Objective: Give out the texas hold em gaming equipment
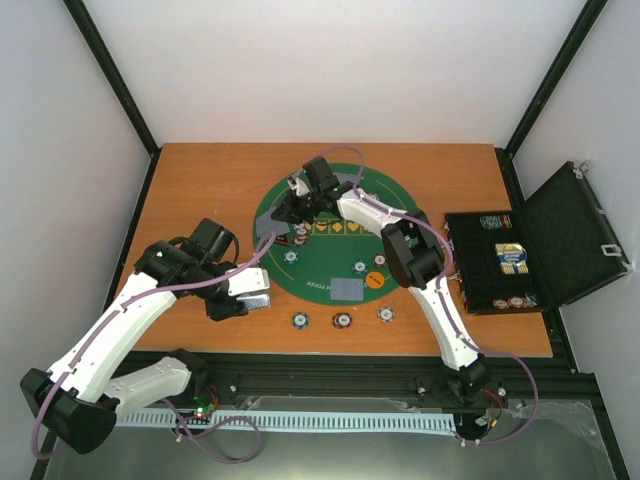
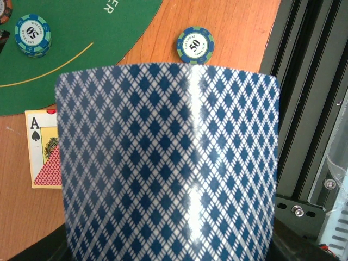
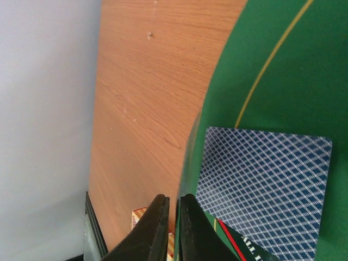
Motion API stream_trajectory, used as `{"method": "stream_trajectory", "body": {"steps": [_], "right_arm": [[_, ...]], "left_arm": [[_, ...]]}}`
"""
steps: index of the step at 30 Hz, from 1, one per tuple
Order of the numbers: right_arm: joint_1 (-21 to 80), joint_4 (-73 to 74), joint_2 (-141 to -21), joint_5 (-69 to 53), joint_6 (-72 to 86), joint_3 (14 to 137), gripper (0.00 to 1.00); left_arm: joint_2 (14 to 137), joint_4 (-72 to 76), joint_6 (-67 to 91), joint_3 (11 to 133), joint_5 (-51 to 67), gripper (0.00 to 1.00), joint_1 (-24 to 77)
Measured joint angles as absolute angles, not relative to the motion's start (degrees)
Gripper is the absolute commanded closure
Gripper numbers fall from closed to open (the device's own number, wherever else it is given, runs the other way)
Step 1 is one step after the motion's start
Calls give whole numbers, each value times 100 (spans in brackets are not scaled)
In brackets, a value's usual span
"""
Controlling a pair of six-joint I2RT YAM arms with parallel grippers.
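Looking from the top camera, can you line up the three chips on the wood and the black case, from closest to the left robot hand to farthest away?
1. Left chip, just right of the left gripper, which holds a deck of blue-backed cards.
2. Middle chip, next along the row.
3. Right chip, at the end of the row.
4. Black case, far right, open.

Mat (image 1: 312, 268) lies centred on the table (image 1: 200, 180), case (image 1: 575, 235) to its right, three chips (image 1: 343, 321) before it

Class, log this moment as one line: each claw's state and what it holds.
left claw: shut on deck of cards | right claw: shut, one card held, over mat edge
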State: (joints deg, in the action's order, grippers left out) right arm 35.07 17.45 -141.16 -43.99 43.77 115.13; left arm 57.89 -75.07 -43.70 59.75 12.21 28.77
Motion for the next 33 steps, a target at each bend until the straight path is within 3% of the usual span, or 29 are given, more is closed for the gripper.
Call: {"method": "stream_trajectory", "body": {"steps": [6, 14, 18, 23, 27, 33], "right_arm": [[3573, 2340, -14188, -4139, 4191, 11697, 63], [3562, 2703, -13375, -3771, 3942, 10768, 50], [3559, 2368, -12009, -3669, 3931, 9590, 37], [3616, 1140, -9627, -3684, 4268, 7131, 23], [4066, 620, -8208, -3581, 4563, 5478, 19], [4834, -242, -7111, -3492, 5266, 3913, 18]], "left_arm": [[5787, -7507, -4368, 5975, 1225, 78, 2877], [5784, -7507, -4327, 5975, 1221, 78, 2877], [5780, -7505, -4309, 5975, 1219, 78, 2877], [5743, -7505, -4296, 5975, 1221, 79, 2877], [5714, -7505, -4296, 5975, 1221, 80, 2877], [5717, -7500, -4268, 5975, 1245, 80, 2877]]}}
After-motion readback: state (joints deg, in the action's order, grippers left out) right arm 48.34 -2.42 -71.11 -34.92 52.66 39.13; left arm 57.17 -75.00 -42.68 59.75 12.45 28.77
